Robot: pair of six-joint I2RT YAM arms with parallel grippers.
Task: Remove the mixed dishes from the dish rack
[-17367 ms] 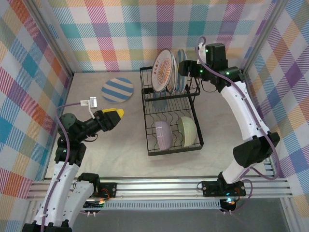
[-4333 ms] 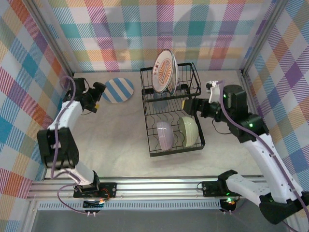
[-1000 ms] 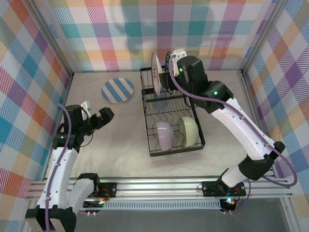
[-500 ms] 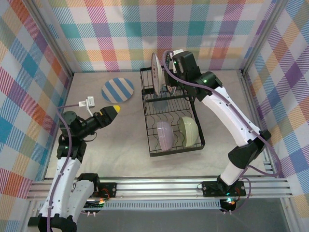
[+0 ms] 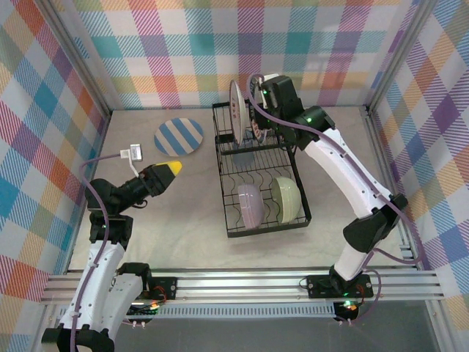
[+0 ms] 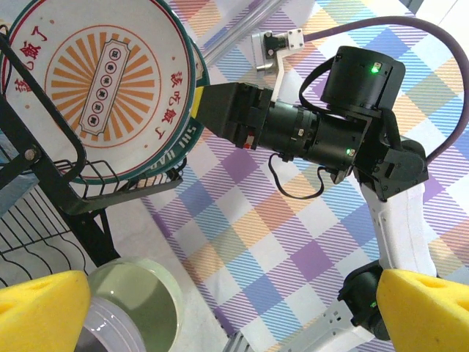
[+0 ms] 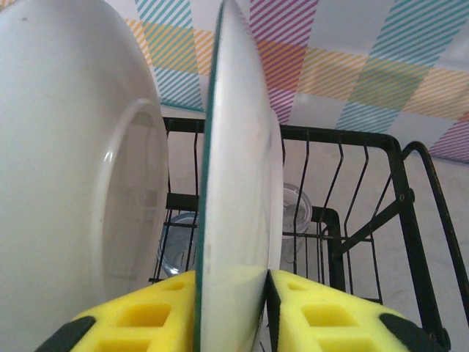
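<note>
My right gripper [image 7: 233, 304] pinches the dark-rimmed plate [image 7: 236, 169] by its edge, a pad on each face, because it stands upright at the far end of the dish rack [image 7: 410, 220]. My left gripper [image 6: 234, 308] hangs wide open, well left, out of the way.

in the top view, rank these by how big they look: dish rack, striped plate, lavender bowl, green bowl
1. dish rack
2. blue-and-white striped plate
3. lavender bowl and pale green bowl: they look alike, both on edge, so unranked
</note>
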